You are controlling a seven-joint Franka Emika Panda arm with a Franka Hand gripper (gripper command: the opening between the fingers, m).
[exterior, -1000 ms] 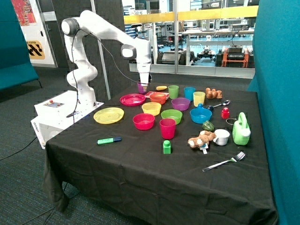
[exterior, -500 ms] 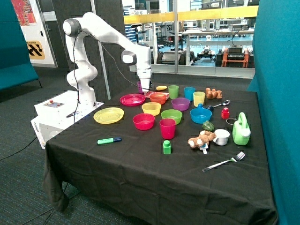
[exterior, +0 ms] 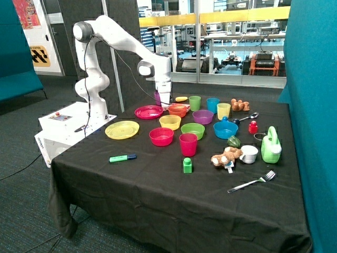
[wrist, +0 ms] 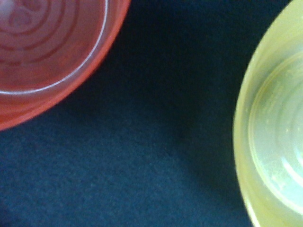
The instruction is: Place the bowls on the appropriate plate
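Even indoor light in the outside view, wrist view soft and too close.
Bright glazed wall behind backlights the black-draped table [exterior: 158,190]; shadows under objects faint. Wrist view: orange-red ribbed plastic dish [wrist: 42,52] and pale yellow plastic bowl [wrist: 272,142] both out of focus, thin glare arc on the dish, dim cloth between.

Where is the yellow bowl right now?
In the outside view, the yellow bowl sits on the black tablecloth between the pink plate and the green bowl, just behind the pink-red bowl.

No lettering can be read on anything on the table [exterior: 158,184]; the wall signs stay illegible.
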